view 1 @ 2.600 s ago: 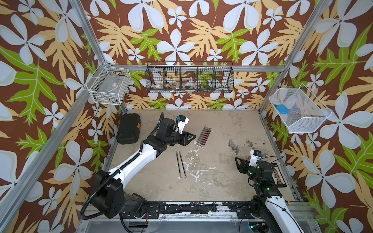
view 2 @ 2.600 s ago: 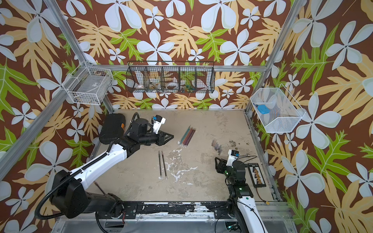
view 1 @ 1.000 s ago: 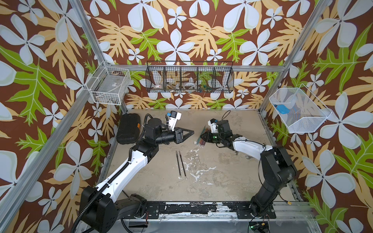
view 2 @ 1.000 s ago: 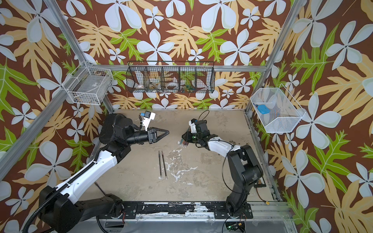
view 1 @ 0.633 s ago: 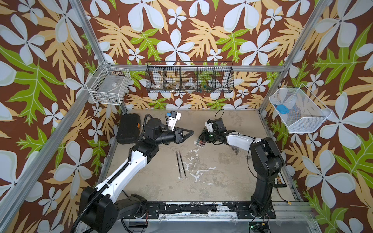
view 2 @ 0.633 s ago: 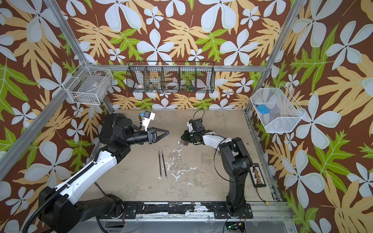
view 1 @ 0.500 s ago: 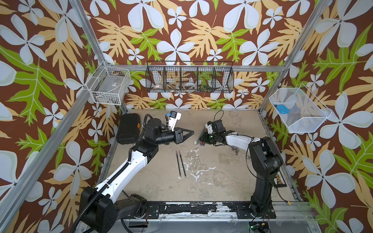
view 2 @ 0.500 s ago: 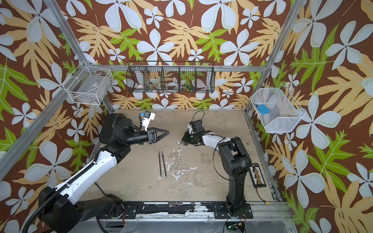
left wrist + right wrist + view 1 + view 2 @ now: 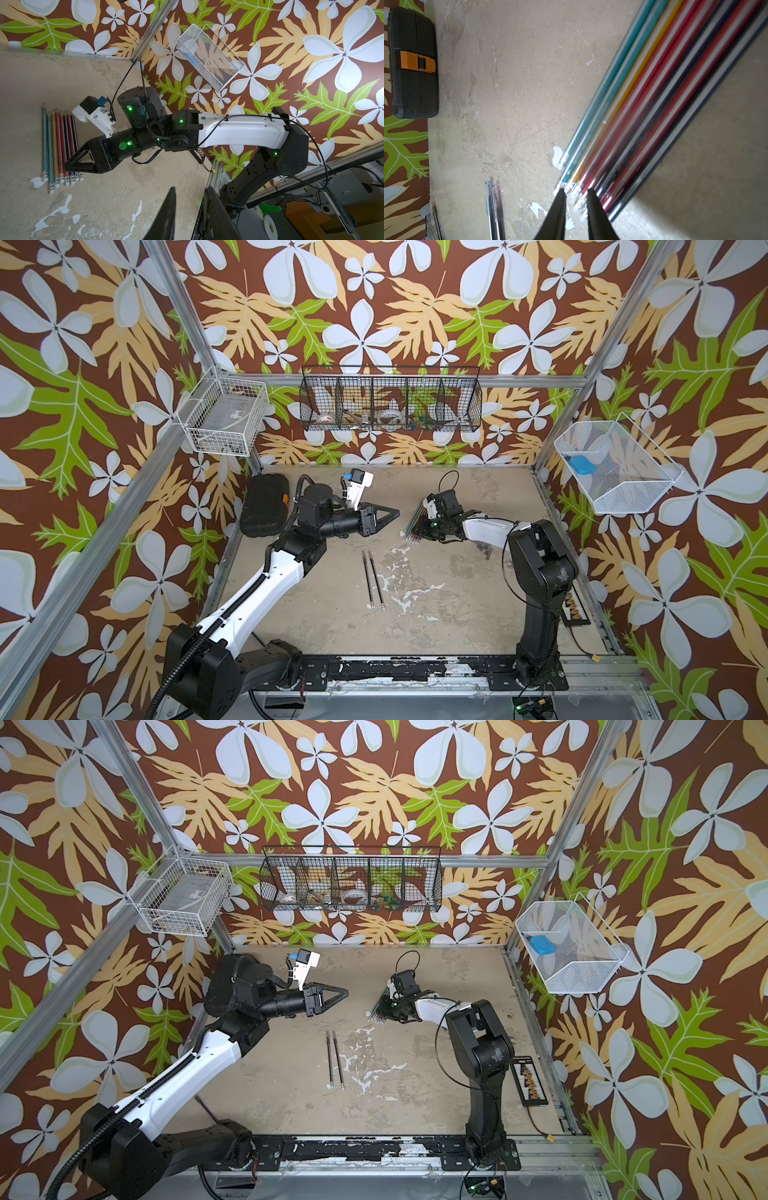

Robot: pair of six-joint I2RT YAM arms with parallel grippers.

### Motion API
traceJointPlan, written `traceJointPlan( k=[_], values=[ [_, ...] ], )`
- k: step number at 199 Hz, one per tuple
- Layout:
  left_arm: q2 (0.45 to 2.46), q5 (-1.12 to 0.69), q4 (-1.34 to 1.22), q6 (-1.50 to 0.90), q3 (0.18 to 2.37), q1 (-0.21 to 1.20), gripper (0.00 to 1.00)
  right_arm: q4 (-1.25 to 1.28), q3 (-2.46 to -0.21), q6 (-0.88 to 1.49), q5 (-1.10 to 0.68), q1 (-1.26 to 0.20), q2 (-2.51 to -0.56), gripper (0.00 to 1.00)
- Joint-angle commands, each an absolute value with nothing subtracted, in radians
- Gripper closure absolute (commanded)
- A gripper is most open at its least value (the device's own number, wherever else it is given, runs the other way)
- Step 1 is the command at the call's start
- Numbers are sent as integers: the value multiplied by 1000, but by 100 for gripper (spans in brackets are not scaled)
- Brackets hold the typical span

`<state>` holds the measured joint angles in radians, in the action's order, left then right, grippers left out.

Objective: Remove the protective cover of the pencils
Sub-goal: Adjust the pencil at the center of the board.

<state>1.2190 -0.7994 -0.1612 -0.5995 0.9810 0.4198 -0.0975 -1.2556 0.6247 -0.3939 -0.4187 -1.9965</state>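
Scuffed beige tabletop (image 9: 436,605) — slim glossy pencils (image 9: 633,104); left gripper (image 9: 395,513), right gripper (image 9: 575,192) narrowly parted, empty.

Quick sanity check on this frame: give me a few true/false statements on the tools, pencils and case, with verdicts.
1. The right tool sits at the silvery ends of the coloured pencils. True.
2. The left tool holds a pencil. False: it hovers empty, apart from the row.
3. Two dark pencils lie by themselves, away from the coloured row. True.
4. The black case hangs in a wall basket. False: it lies at the left edge of the table.
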Motion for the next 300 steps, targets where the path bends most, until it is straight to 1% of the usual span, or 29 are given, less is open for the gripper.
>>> traceJointPlan(
  k=[1, 300],
  values=[
    [1222, -816, -198, -607, 981, 417, 74, -89, -1273, 625, -395, -418, -2006, 78],
    [1233, -827, -201, -613, 980, 410, 74, -76, -1348, 639, -441, -418, -2084, 78]
  ],
)
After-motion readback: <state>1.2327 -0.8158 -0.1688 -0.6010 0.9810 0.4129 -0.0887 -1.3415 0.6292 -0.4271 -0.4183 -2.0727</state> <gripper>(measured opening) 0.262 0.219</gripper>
